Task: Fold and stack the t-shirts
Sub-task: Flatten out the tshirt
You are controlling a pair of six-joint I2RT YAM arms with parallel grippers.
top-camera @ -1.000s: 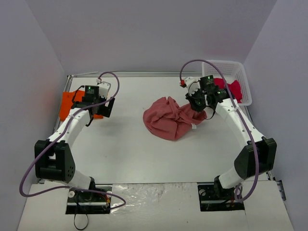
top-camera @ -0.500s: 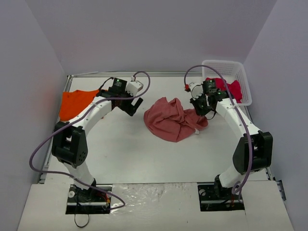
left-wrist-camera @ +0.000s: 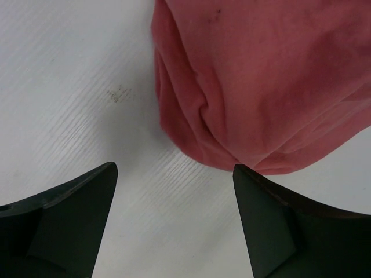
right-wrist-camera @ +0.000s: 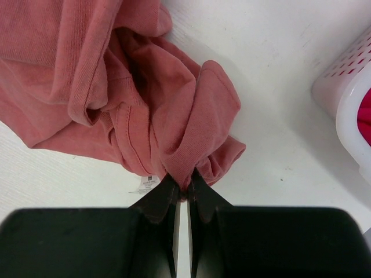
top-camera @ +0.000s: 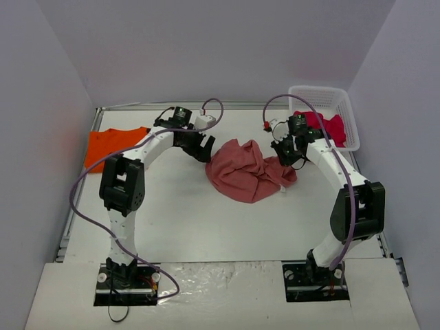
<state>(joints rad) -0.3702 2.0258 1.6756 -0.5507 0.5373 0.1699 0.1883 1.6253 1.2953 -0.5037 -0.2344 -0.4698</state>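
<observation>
The brick-red t-shirt (top-camera: 244, 172) lies crumpled in the middle of the table. My right gripper (top-camera: 287, 157) is shut on a fold at its right edge; the right wrist view shows the jaws pinching the cloth (right-wrist-camera: 184, 184) beside a white label (right-wrist-camera: 143, 184). My left gripper (top-camera: 203, 150) hovers at the shirt's left edge. It is open (left-wrist-camera: 174, 168) over bare table, with the shirt's rounded edge (left-wrist-camera: 261, 75) just beyond the fingertips. The orange t-shirt (top-camera: 113, 146) lies flat at the far left. The crimson-pink t-shirt (top-camera: 330, 126) sits in the basket.
A white plastic basket (top-camera: 323, 89) stands at the back right corner, and its wall (right-wrist-camera: 348, 98) is close to my right gripper. Purple cables loop over both arms. Grey walls enclose the white table (top-camera: 206, 227) on three sides.
My left arm has swung right, from over the orange t-shirt to the brick-red shirt's left edge. The right gripper, still holding its fold, has shifted slightly.
</observation>
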